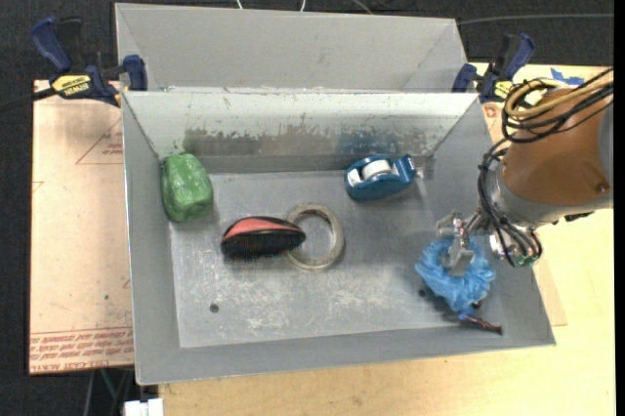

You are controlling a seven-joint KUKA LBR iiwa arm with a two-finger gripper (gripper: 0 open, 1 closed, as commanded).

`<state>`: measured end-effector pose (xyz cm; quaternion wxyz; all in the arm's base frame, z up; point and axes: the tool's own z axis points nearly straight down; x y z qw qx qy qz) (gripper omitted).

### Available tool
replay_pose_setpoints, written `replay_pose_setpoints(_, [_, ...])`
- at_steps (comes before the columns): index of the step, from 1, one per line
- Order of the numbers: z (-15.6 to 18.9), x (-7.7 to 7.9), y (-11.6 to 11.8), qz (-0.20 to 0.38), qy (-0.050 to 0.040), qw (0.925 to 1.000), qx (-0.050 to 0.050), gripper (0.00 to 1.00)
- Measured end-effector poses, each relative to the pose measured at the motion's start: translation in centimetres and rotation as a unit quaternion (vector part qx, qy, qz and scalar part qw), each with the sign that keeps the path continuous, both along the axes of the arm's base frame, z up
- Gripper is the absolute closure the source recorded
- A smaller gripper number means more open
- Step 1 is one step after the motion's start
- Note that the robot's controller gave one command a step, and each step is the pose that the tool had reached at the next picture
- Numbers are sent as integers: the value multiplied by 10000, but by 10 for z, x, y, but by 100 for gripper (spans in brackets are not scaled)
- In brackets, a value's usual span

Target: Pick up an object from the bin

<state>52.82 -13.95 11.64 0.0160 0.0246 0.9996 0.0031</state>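
gripper (457, 246) down on blue wad (451, 285), near-right corner of bin (293, 312) | grip state: cannot tell | blue wad looks soft, light, crumpled (cloth or film, probably), not fragile | best hold: pinch a raised fold on top

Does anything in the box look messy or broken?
Nothing looks broken or spilled. The only untidy bits: the blue crumpled thing sits scrunched up near the right corner of the bin, under the gripper, and the red-and-black oval thing overlaps the clear ring.
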Motion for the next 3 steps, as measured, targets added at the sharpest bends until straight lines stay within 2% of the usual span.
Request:
replay_pose_setpoints(1, [-17,-3,65,321,62,9995,34,100])
replay_pose_setpoints(2, [-5,-1,10,-46,-26,10000,6,100])
replay_pose_setpoints(3, [106,8,43,-35,42,10000,38,100])
